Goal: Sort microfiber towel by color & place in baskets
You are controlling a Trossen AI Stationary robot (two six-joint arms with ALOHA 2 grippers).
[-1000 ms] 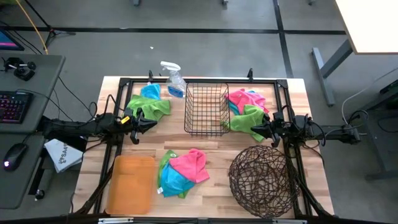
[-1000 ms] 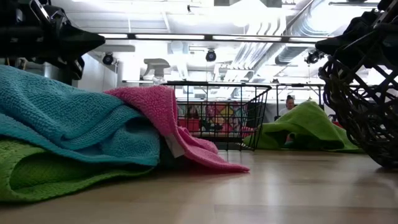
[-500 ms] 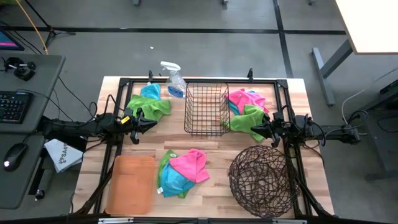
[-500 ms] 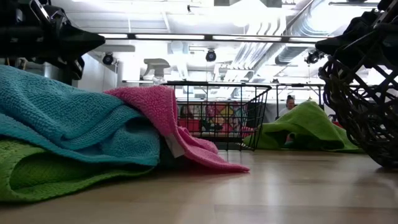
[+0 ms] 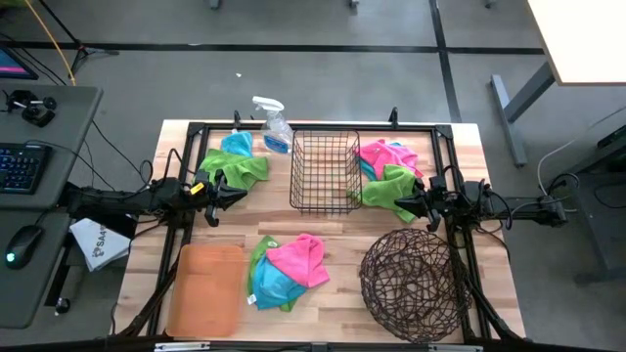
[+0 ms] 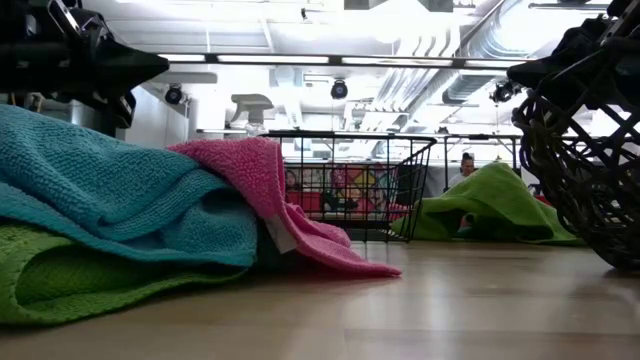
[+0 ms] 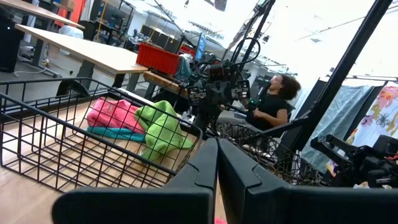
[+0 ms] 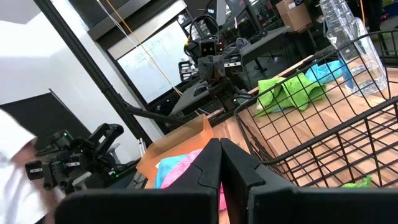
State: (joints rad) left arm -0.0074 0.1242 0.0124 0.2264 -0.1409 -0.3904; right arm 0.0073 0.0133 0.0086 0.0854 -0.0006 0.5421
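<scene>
Nothing sorted yet — the black wire-grid basket (image 5: pixel 325 172), round brown twig basket (image 5: pixel 415 284) and orange tray (image 5: pixel 205 289) sit empty, towels in three heaps (image 5: pixel 287 271) on the table; my left gripper (image 5: pixel 233 194) and right gripper (image 5: pixel 403 204) are both clenched, holding nothing.

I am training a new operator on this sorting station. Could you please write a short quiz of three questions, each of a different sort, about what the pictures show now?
1. True or false: the black wire basket already holds a towel.
2. Which colour lies on top of the front pile? A) pink B) green C) teal
3. Fill in: the left gripper and the right gripper both have their fingers ____.

Key
1. False. All three containers, also the woven basket and the orange tray, are empty.
2. A
3. shut
</scene>
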